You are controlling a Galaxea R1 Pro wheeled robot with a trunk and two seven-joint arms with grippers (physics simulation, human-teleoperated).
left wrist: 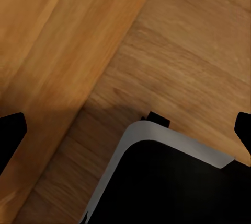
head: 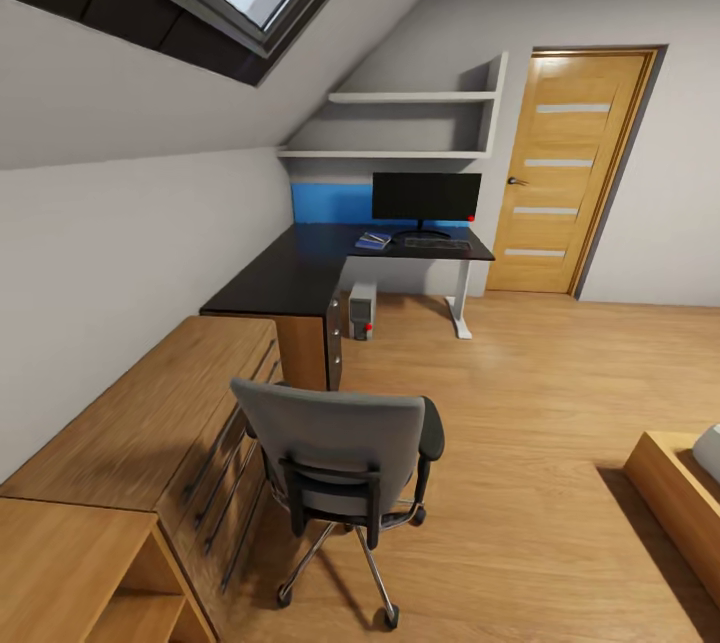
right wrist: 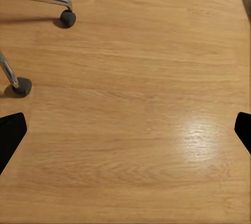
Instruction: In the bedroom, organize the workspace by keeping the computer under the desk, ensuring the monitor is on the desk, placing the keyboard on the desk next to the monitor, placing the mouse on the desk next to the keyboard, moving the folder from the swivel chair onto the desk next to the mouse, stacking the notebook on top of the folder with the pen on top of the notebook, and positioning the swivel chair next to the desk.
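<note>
Both fingers (right wrist: 13, 135) spread wide above wood floor (right wrist: 136, 109).

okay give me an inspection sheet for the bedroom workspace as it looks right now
Surface: black L-shaped desk under the sloped ceiling.
Job's things: monitor upright on the desk, keyboard in front of it; blue folder beside the keyboard, something small on it, too small to identify; computer on the floor under the desk; swivel chair standing apart from the desk. Mouse too small to tell.
Clutter: nothing seen.
Pincers: left pincer and right pincer open, empty, over the floor.
Cables: nothing seen.
Surroundings: wooden door, wall shelves, low wood cabinet.
</note>
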